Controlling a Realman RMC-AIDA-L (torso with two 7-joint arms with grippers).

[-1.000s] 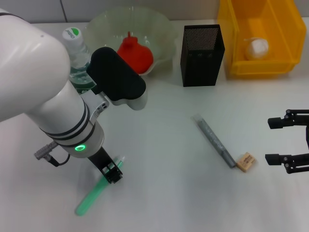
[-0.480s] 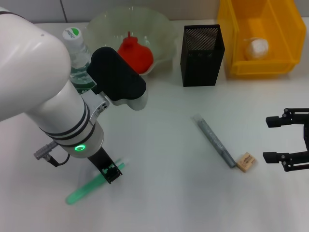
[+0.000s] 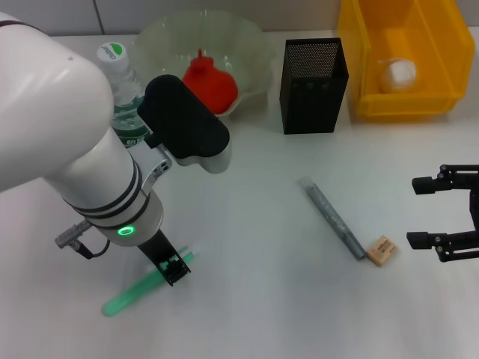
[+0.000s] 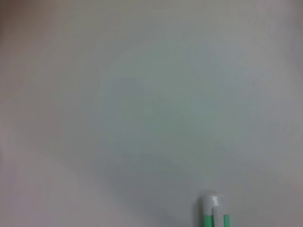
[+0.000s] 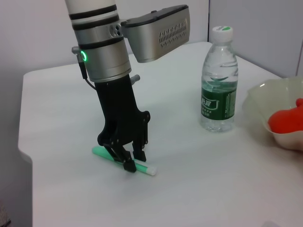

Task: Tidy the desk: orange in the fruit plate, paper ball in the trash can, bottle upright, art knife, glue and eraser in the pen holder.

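My left gripper point(image 3: 174, 269) is down on the table, shut on a green glue stick point(image 3: 129, 293) with a white cap that still lies flat; the right wrist view shows its fingers point(image 5: 127, 164) clamped across the stick point(image 5: 106, 153). The cap also shows in the left wrist view point(image 4: 211, 204). A grey art knife point(image 3: 334, 218) and a tan eraser point(image 3: 380, 250) lie at centre right. My right gripper point(image 3: 421, 214) is open, just right of the eraser. The bottle point(image 3: 121, 93) stands upright. The orange-red fruit point(image 3: 211, 82) sits in the clear fruit plate point(image 3: 168, 37). The paper ball point(image 3: 397, 73) lies in the yellow bin point(image 3: 449, 56).
The black mesh pen holder point(image 3: 314, 75) stands at the back between the plate and the bin. My left arm hides part of the bottle and the table's left side. The right wrist view shows the bottle point(image 5: 218, 80) and the plate's rim point(image 5: 265, 97).
The glue stick has pivoted under my left gripper, its green end swinging left and flatter across the table. My right gripper has edged slightly left toward the eraser.
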